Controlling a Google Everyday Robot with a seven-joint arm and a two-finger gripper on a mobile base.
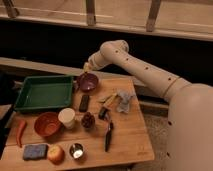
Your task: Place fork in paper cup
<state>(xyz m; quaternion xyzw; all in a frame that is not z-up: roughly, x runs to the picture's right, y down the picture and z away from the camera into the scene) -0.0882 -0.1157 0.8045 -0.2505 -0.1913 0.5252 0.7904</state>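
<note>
The paper cup (66, 117) is a short white cylinder standing on the wooden table (130, 145), between the orange bowl (47, 124) and a dark reddish-brown cup (88, 120). My gripper (88, 67) hangs at the end of the white arm (142, 70), just above the far rim of the purple bowl (87, 82), well behind the paper cup. I cannot make out the thin fork anywhere; it may be hidden at the gripper or in the bowl.
A green tray (22, 100) lies at the left. A dark flat block (84, 102), pale wooden utensils (107, 98), a grey crumpled object (124, 101), a black-handled tool (108, 135), a metal cup (76, 150), a blue sponge (32, 151), a round fruit (55, 153) and a red chili (20, 132) also lie there.
</note>
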